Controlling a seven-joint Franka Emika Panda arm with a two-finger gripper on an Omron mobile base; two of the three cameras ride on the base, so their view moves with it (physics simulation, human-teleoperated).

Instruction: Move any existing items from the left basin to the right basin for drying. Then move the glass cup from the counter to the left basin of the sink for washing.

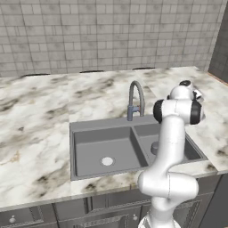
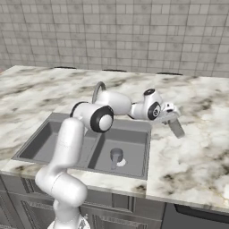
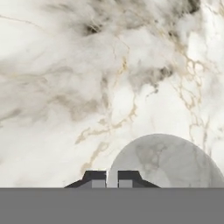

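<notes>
Arm stretched right of the sink, gripper pinched on the cup's rim.

The arm rises in front of the sink (image 1: 89, 127), bends at the elbow and reaches out over the counter (image 2: 197, 152) to the right of the right basin (image 2: 129, 143). The gripper (image 3: 107, 178) points down at the marble, its fingertips (image 3: 95, 178) nearly together with the cup's (image 3: 168, 159) near wall between them. In the right base view the cup (image 2: 175, 126) hangs tilted at the hand, over the counter. A darker grey round thing (image 2: 116, 157) stands in the right basin. The left basin (image 1: 104, 149) holds just its white drain disc (image 1: 107, 161). The faucet (image 1: 136, 100) arches behind the basins, left of the forearm.
</notes>
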